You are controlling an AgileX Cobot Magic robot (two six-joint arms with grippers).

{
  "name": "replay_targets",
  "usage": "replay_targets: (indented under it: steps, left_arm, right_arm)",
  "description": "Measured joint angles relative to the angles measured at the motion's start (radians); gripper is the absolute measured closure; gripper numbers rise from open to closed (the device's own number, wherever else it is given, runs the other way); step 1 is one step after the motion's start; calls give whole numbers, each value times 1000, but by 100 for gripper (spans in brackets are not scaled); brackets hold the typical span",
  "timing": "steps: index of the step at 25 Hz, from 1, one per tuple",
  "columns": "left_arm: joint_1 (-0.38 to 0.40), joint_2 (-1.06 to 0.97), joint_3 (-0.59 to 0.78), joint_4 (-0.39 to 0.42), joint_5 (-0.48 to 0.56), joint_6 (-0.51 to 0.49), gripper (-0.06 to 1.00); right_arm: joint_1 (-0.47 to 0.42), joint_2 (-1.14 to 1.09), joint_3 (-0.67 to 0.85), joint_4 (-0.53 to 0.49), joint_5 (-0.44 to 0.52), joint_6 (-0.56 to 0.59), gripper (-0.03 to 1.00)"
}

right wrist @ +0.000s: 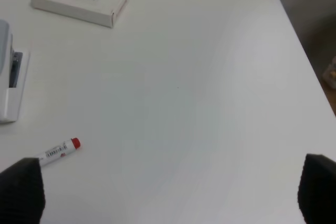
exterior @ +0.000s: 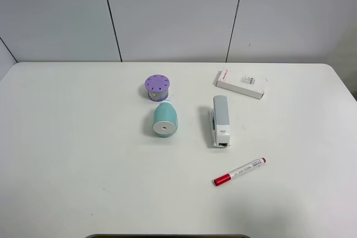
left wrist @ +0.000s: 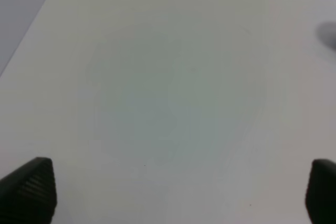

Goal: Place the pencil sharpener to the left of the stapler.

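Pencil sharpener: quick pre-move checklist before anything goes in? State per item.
1. Pencil sharpener location: lying on its side left of the stapler, white end face toward the camera. Ok.
2. Gap to stapler: clear table between them, not touching. Ok.
3. Purple container: right behind the sharpener, touching or nearly so; could get bumped. Not ok.
4. Left gripper: fingertips wide apart, nothing between them. Ok.
5. Right gripper: open and empty, above the table near the red marker. Ok.
6. Arm paths in the high view: neither arm visible there. Cannot tell.
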Motion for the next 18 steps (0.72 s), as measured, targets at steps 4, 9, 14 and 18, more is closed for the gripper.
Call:
replay_targets:
  steps: [4, 9, 14, 18]
  left_arm:
    - [0, 0, 0, 0, 0, 0, -1]
    - [0, 0, 0, 0, 0, 0, -1]
    - [0, 0, 0, 0, 0, 0, -1]
    - [0, 0, 0, 0, 0, 0, -1]
  right_arm:
    - [0, 0, 49, 44, -63, 1, 1]
    - [1, 0, 55, 50, -88, -24, 1]
    - [1, 0, 55, 50, -90, -27, 1]
    - [1, 0, 55, 51, -90, -27, 1]
